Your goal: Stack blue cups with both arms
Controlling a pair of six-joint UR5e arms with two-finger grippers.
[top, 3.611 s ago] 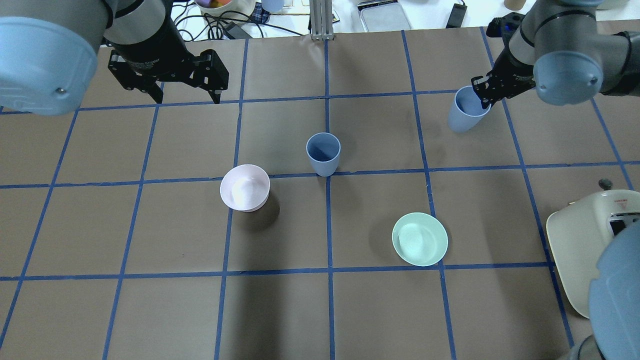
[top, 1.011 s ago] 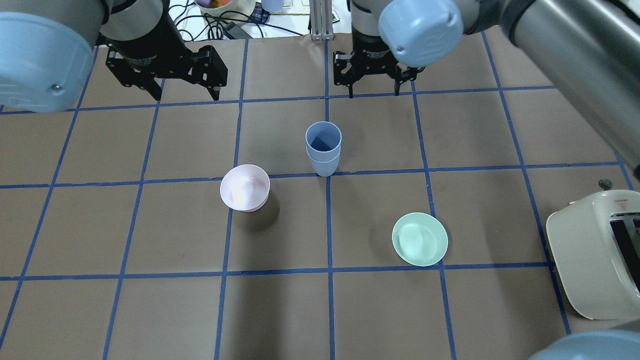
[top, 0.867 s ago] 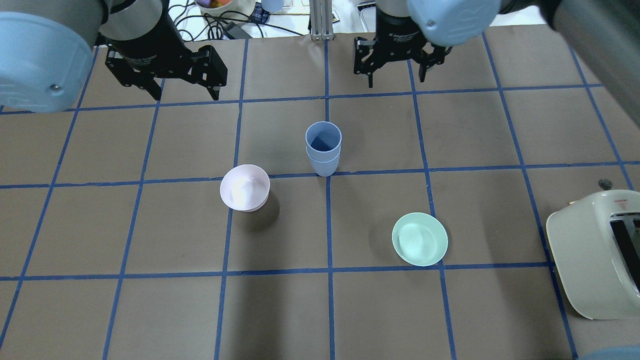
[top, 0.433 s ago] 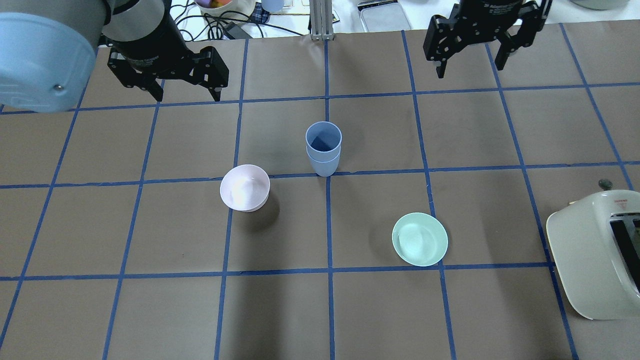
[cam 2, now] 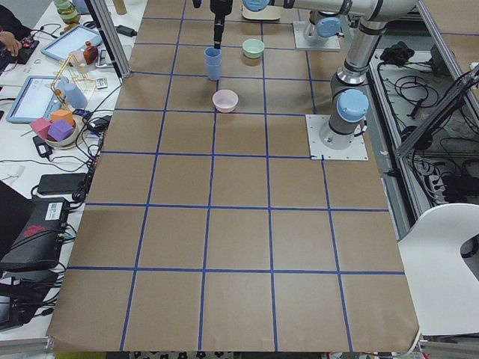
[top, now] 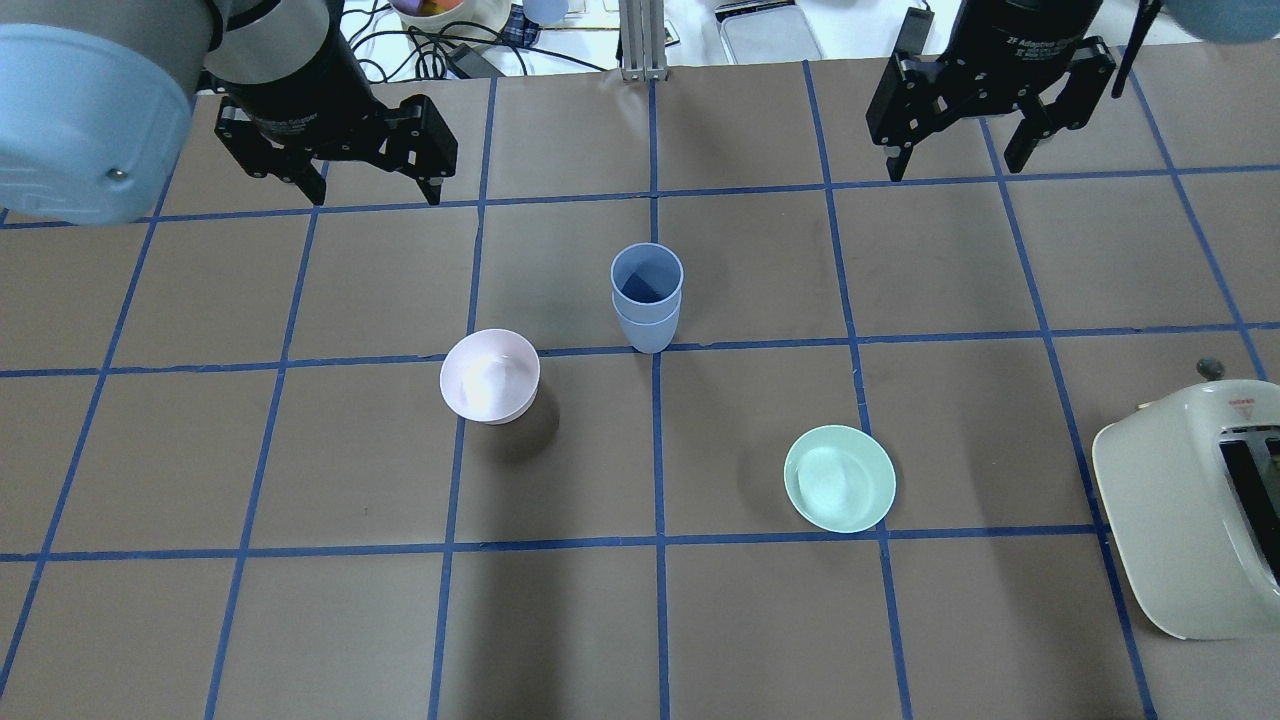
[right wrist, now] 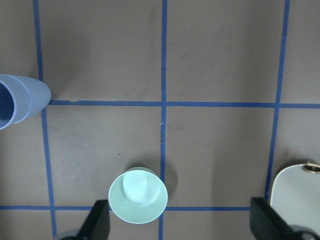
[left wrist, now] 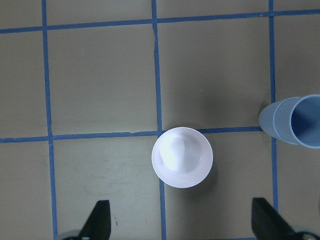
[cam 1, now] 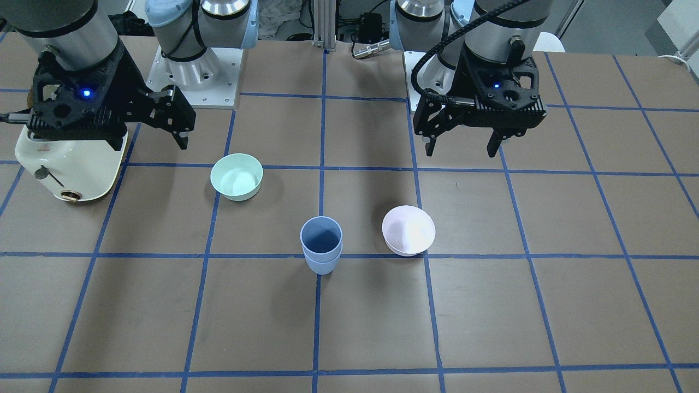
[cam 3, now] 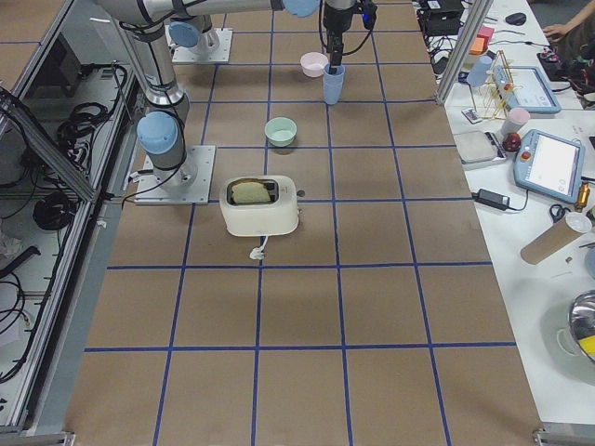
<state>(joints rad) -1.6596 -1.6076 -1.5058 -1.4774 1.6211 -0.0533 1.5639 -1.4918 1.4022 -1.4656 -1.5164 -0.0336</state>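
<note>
The two blue cups (top: 647,300) stand nested, one inside the other, upright near the table's middle; they also show in the front view (cam 1: 321,245) and at the edges of the left wrist view (left wrist: 295,120) and right wrist view (right wrist: 17,102). My left gripper (top: 377,195) is open and empty, raised over the far left of the table, apart from the cups. My right gripper (top: 955,168) is open and empty, raised over the far right. Neither gripper touches the cups.
A pale pink bowl (top: 490,375) sits just left of the cups. A mint-green bowl (top: 839,478) sits nearer and to the right. A cream toaster (top: 1190,510) stands at the right edge. Cables and clutter lie beyond the far edge.
The right gripper held one blue cup at the far right; that cup now sits nested in the middle cup. The right gripper, open, has moved away to the far right. The left arm stayed still.
</note>
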